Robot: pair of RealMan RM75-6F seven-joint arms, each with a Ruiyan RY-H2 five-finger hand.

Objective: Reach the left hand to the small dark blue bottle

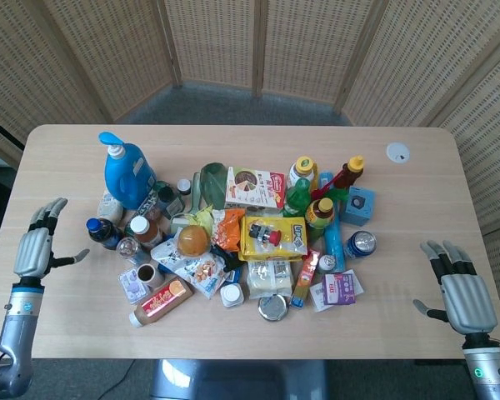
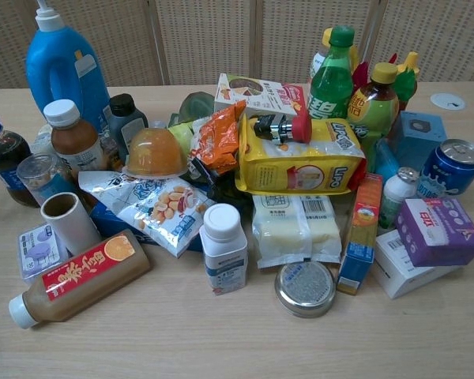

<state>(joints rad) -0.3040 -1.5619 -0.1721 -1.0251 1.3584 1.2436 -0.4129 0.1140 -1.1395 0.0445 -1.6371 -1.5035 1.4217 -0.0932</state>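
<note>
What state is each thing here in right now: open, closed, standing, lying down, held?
left hand: fingers spread, holding nothing, short of the pile
right hand: fingers spread, holding nothing
small dark blue bottle: capped, untouched
blue detergent jug: upright, pump top on
tan drink bottle: lying on its side, capped
white pill bottle: upright, lid on
blue can: upright

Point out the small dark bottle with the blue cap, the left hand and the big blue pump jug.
small dark bottle with blue cap [image 1: 100, 232], head view, its body
left hand [image 1: 35, 248], head view, back of hand
big blue pump jug [image 2: 62, 73], chest view, its body
</note>
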